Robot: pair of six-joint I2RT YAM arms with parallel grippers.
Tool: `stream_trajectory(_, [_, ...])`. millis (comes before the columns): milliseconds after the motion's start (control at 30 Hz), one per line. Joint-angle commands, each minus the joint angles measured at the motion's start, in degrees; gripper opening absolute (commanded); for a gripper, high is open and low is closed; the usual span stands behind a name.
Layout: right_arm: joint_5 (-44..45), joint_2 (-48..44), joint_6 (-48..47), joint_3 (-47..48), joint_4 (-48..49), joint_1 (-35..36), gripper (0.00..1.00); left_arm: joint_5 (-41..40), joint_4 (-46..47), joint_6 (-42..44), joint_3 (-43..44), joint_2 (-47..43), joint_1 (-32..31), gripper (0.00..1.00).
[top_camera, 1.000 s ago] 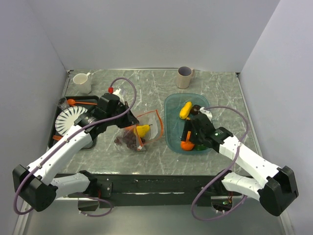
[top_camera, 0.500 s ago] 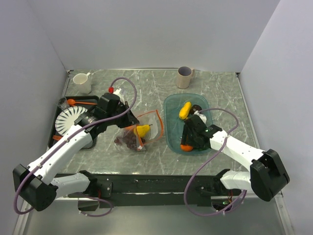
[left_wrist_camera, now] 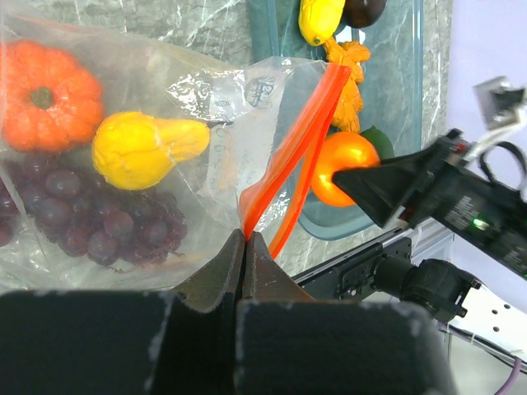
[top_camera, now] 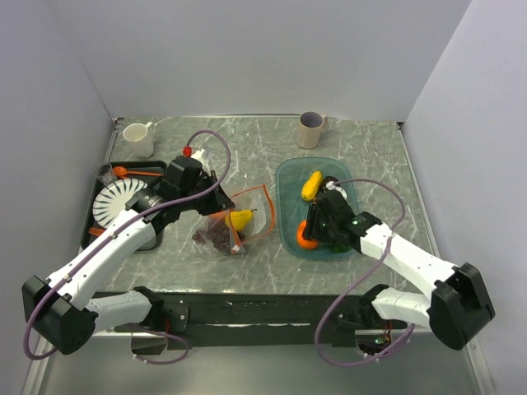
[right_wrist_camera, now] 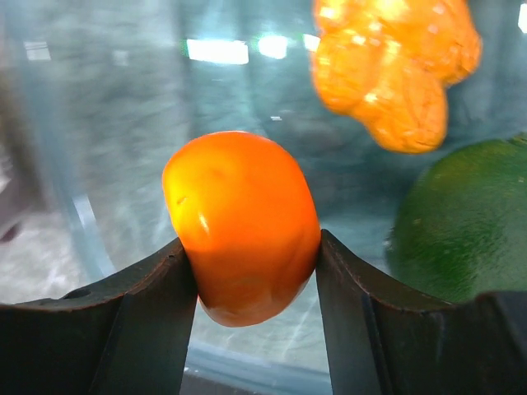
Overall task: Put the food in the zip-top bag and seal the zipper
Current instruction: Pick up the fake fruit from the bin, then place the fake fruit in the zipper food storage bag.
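Note:
The clear zip-top bag (top_camera: 244,216) lies mid-table with its mouth toward the teal tray (top_camera: 288,177). In it are a purple grape bunch (left_wrist_camera: 90,216), a yellow fruit (left_wrist_camera: 140,148) and an orange pumpkin (left_wrist_camera: 48,95). My left gripper (left_wrist_camera: 245,239) is shut on the orange-red zipper strip (left_wrist_camera: 292,144) and holds the mouth open; it also shows in the top view (top_camera: 221,206). My right gripper (right_wrist_camera: 251,243) is shut on an orange round fruit (right_wrist_camera: 243,222) just above the tray's left part (top_camera: 307,233). A green fruit (right_wrist_camera: 461,222), a lumpy orange piece (right_wrist_camera: 387,66) and a yellow squash lie in the tray.
A beige cup (top_camera: 310,129) stands at the back behind the tray. A white mug (top_camera: 138,139) is at the back left. A black tray with a white ribbed plate (top_camera: 118,202) and an orange spoon (top_camera: 132,172) sits at the left. Grey walls enclose the table.
My right gripper has moved a little left toward the bag, carrying the orange round fruit off the tray floor. The left arm and the bag have not moved.

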Motion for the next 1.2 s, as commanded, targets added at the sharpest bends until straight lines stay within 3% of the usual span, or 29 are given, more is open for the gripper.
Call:
stream_trajectory(0, [-3.12, -6.07, -2.43, 1.52, 2.93, 0.18, 0.34, 1.04, 2.14, 0.81, 1.19, -0.08, 0.06, 0.01])
stream_trajectory(233, [-8.47, -13.19, -1.12, 2.92, 3.72, 0.36, 0.31, 1.22, 2.49, 0.72, 1.02, 0.01, 0.14, 0.01])
stream_trajectory(600, [-17.36, -15.48, -1.37, 4.24, 8.38, 2.73, 0.29, 1.84, 3.2, 0.46, 0.4, -0.08, 0.06, 0.01])
stream_trajectory(900, [-18.77, -12.06, -1.82, 8.37, 11.01, 6.95, 0.29, 2.8, 3.81, 0.54, 0.23, 0.36, 0.06, 0.01])
stream_trajectory(1167, [-17.81, -2.31, -0.94, 12.32, 13.92, 9.33, 0.31, 2.89, 3.64, 0.54, 0.22, 0.71, 0.06, 0.01])
